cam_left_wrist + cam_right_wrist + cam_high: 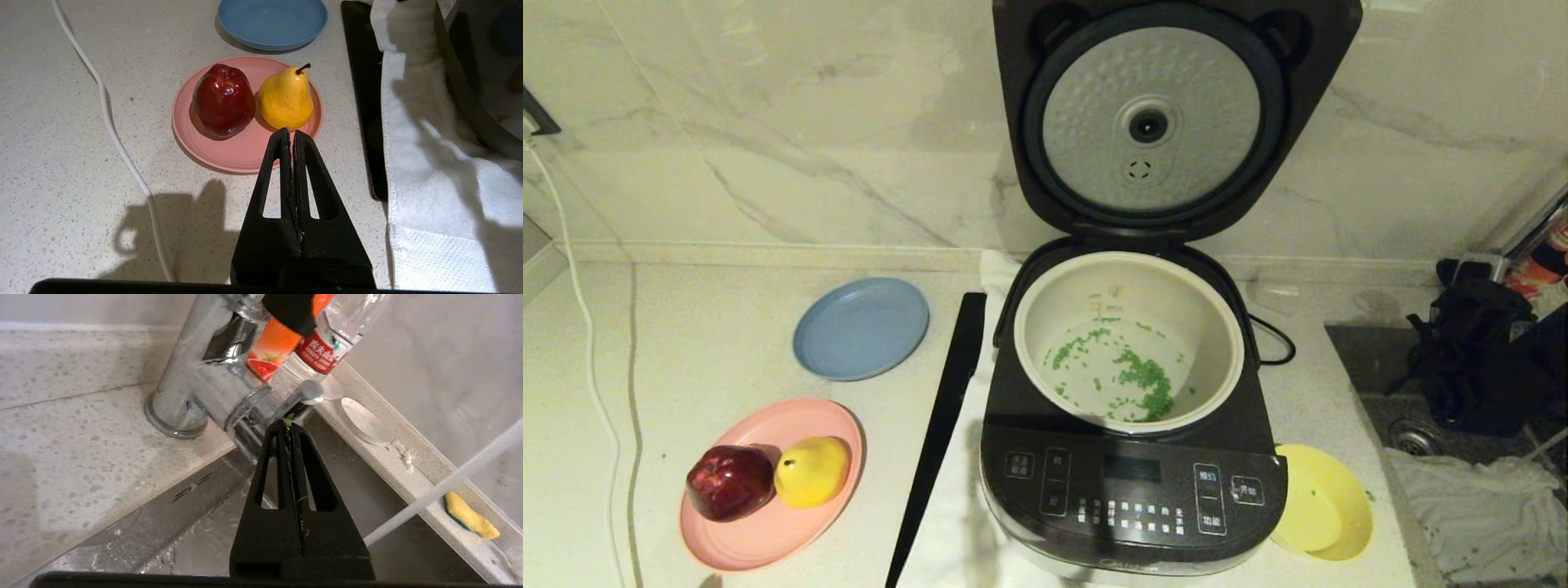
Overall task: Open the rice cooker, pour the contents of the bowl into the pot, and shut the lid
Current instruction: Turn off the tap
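Green contents point(1131, 380) lie in the pot point(1129, 286); pouring looks done, closing remains.

Rice cooker point(1131, 482) stands centre frame in the head view, lid point(1168, 114) upright against the wall at top centre. Yellow bowl point(1319, 502) rests on the surface at lower right, touching the cooker's base, apparently emptied. Left gripper point(291, 132) is fully closed on nothing, hovering near the pink plate point(241, 155). Right gripper point(288, 425) is likewise closed, holding nothing but a green scrap, over the sink point(196, 514) by the tap point(204, 375). Next move, in my judgement: one arm must reach the lid's top edge and press it down until latched.
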Controlling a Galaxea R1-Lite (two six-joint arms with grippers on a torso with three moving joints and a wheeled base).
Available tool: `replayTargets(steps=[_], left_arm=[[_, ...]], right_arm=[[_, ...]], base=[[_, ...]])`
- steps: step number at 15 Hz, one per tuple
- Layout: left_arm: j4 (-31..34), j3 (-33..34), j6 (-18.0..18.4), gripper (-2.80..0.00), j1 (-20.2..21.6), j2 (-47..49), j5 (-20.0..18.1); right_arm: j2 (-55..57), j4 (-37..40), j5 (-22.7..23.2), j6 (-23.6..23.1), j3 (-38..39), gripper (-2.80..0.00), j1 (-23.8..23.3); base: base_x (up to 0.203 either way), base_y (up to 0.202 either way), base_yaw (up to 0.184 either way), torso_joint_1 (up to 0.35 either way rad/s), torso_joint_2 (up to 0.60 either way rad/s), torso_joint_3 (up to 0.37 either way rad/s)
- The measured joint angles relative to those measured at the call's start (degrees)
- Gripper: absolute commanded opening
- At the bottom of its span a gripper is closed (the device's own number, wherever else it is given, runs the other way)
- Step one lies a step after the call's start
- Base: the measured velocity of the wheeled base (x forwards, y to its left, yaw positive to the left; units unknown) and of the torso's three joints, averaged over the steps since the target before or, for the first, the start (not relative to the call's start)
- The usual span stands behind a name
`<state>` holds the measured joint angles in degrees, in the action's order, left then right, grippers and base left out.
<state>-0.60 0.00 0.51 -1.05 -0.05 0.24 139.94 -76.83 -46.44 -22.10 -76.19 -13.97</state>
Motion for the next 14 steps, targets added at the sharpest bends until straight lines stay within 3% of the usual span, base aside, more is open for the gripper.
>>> replayTargets(steps=[8, 14], left_arm=[[0.0, 0.0, 0.01, -2.8, 0.0, 0.0, -0.01], [0.0, 0.0, 0.01, -2.8, 0.0, 0.0, -0.02]], right_arm=[[0.38, 0.47, -0.1, 0.15, -1.42, -2.8, 0.02], [-9.22, -1.92, 0.52, 2.06, 14.23, -2.8, 4.88]], base=[[0.0, 0.0, 0.0, 0.0, 0.0, 0.0], [0.0, 0.0, 0.0, 0.0, 0.0, 0.0]])
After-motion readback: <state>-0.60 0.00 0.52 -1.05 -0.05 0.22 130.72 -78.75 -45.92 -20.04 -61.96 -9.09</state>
